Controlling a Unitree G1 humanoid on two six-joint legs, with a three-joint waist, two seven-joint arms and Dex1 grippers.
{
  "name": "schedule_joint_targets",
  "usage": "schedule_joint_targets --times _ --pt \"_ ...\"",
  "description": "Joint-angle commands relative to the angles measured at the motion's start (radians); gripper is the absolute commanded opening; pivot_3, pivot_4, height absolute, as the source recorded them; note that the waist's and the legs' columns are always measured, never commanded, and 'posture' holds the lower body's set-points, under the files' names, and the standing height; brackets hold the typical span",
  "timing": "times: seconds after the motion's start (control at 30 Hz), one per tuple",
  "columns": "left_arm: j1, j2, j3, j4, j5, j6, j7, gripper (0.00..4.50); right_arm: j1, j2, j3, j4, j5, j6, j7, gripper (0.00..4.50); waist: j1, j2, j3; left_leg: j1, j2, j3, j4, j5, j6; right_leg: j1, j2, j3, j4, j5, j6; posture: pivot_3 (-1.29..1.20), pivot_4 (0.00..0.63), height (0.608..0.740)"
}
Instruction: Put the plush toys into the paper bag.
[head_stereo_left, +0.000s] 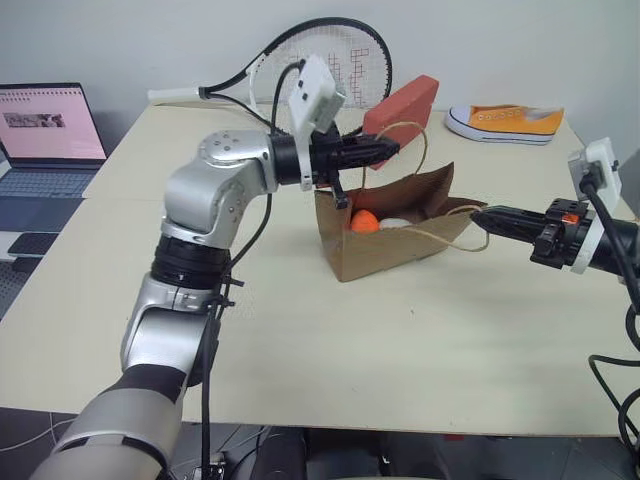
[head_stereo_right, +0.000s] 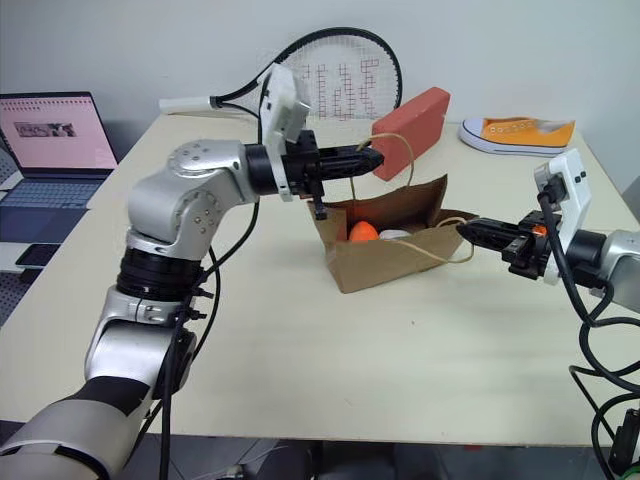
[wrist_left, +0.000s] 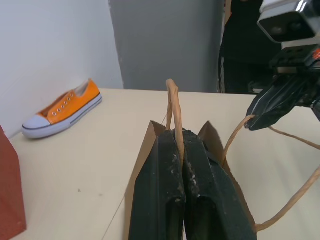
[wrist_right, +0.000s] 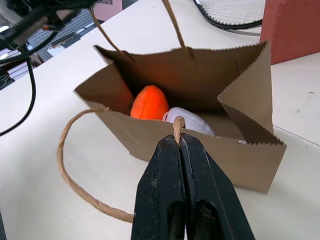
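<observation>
The brown paper bag (head_stereo_left: 390, 250) stands open and slightly tilted at the middle of the table. Inside it lie the plush toys: an orange one (wrist_right: 149, 102) and a white one (wrist_right: 187, 120) beside it. My left gripper (head_stereo_left: 392, 150) reaches level over the bag's far side, shut on the far loop handle (wrist_left: 173, 100). From the right, my right gripper (head_stereo_left: 478, 217) is shut on the near loop handle (wrist_right: 80, 150), whose slack hangs down the bag's front. The toys' faces are hidden.
Behind the bag lean a red block (head_stereo_left: 402, 105) and a tennis racket (head_stereo_left: 320, 60). An orange sneaker (head_stereo_left: 505, 122) lies at the table's far right. A laptop (head_stereo_left: 45, 135) stands open on a desk to the left. Cables hang off both arms.
</observation>
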Motion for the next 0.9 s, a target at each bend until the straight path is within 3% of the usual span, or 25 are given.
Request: schedule_joint_targets --times 0.03,0.3,0.33,0.47,0.77,0.83,0.9 --pt "-0.067 -0.014 0.007 0.045 0.026 -0.053 -0.023 0.0 -0.052 -0.016 -0.029 0.02 0.048 0.009 -0.029 0.03 0.0 0.0 0.0 0.0 0.0 0.0 0.0 0.0 0.0 0.0 0.0 0.0 0.0 0.0 0.0 0.0 0.15 0.74" --pt "-0.088 -0.048 -0.001 0.142 0.066 -0.1 -0.066 0.0 -0.062 0.005 0.011 0.054 0.034 0.002 -0.085 0.03 0.0 0.0 0.0 0.0 0.0 0.0 -0.001 0.0 0.0 -0.001 0.0 0.0 0.0 0.0 0.0 0.0 0.15 0.74" --pt "-0.085 -0.048 -0.001 0.141 0.063 -0.098 -0.079 0.2 -0.063 0.012 0.012 0.054 0.027 -0.008 -0.094 0.2 0.0 0.0 0.0 0.0 0.0 0.0 -0.001 0.0 0.0 -0.001 0.0 0.0 0.0 0.0 0.0 0.0 0.15 0.74" --pt "-0.068 -0.028 -0.004 0.106 0.063 -0.096 -0.135 1.1 -0.067 0.011 0.014 0.051 0.023 -0.034 -0.098 1.21 -0.001 0.0 0.0 0.0 0.0 0.0 -0.001 0.0 0.0 -0.001 0.0 0.0 0.0 0.0 0.0 0.0 0.15 0.74" --pt "0.035 0.048 0.033 -0.037 0.052 -0.058 -0.131 3.89 -0.065 -0.123 0.005 0.071 -0.006 -0.12 0.022 4.42 0.0 0.001 0.0 0.0 0.0 0.0 -0.002 0.0 0.0 -0.001 0.0 0.0 0.0 0.0 0.0 0.0 0.15 0.74" --pt "0.06 0.063 0.049 -0.066 0.053 -0.055 -0.108 4.45 -0.055 -0.168 0.006 0.078 -0.019 -0.144 0.071 4.5 0.0 0.001 0.0 0.0 0.0 0.001 -0.002 0.0 0.0 -0.001 0.0 0.0 0.0 0.0 0.0 0.0 0.15 0.74" --pt "0.08 0.082 0.07 -0.094 0.045 -0.045 -0.088 4.48 -0.038 -0.203 0.007 0.082 -0.044 -0.184 0.12 4.5 0.0 0.001 0.0 0.0 0.0 0.001 -0.002 0.0 0.0 -0.001 0.0 0.0 0.0 0.0 0.0 0.0 0.15 0.74"
